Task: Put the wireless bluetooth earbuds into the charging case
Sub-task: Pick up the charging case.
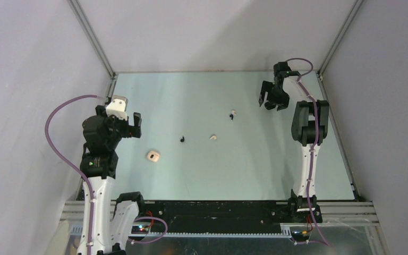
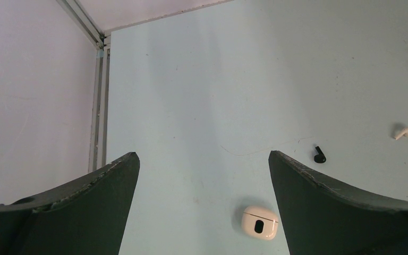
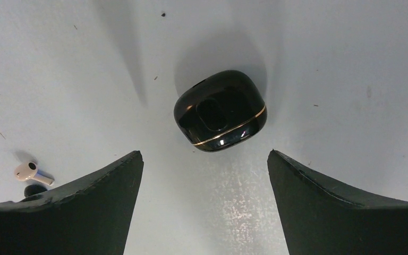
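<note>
A shut beige charging case (image 1: 153, 155) lies on the table, just right of my left gripper (image 1: 130, 125), which is open and empty. In the left wrist view the beige case (image 2: 260, 222) sits low beside the right finger of that gripper (image 2: 202, 154). A black earbud (image 1: 183, 139) and a beige earbud (image 1: 212, 137) lie mid-table, apart from each other. A black and a pale earbud (image 1: 232, 114) lie together farther back. My right gripper (image 1: 273, 101) hangs open at the back right. A shut black charging case (image 3: 220, 110) lies just ahead of its fingertips (image 3: 204, 153), untouched.
Metal frame rails (image 1: 93, 40) and grey walls enclose the table on the left, back and right. In the right wrist view a pale earbud (image 3: 31, 172) and a black one (image 3: 34, 189) lie by the left finger.
</note>
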Motion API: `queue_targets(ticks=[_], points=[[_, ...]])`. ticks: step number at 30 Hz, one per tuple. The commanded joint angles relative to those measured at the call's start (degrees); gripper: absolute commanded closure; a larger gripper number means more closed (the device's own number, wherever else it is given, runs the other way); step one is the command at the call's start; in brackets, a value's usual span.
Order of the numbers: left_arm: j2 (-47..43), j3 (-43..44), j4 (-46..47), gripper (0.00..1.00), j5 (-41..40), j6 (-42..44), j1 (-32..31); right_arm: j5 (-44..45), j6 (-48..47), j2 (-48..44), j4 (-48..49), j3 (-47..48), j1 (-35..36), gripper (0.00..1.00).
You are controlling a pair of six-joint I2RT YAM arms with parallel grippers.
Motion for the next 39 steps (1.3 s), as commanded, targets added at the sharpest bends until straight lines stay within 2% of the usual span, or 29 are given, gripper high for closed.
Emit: queue_targets(ticks=[1, 7, 16, 34, 39], points=[[-0.74, -0.42, 1.86, 0.01, 0.15, 0.16, 0.31, -0.34, -0.56, 1.49, -1.77, 3.85, -1.00, 0.08], [-0.63, -0.35, 1.84, 0.01, -0.01, 0.27, 0.25, -6.00, 1.06, 1.32, -3.30, 3.87, -1.66, 0.08], [-0.48, -0.26, 1.84, 0.01, -0.02, 0.22, 0.27, -8.59, 3.75, 2.46, -1.77, 3.81, -1.73, 0.08], [0.31, -0.09, 1.62, 0.01, -0.30, 0.30, 0.29, -5.29, 5.35, 6.21, -1.83, 10.32, -0.98, 0.07], [0.51, -0.08, 1.59, 0.01, -0.33, 0.26, 0.30, -1.67, 4.66, 7.14, -1.96, 12.69, -0.23, 0.07]])
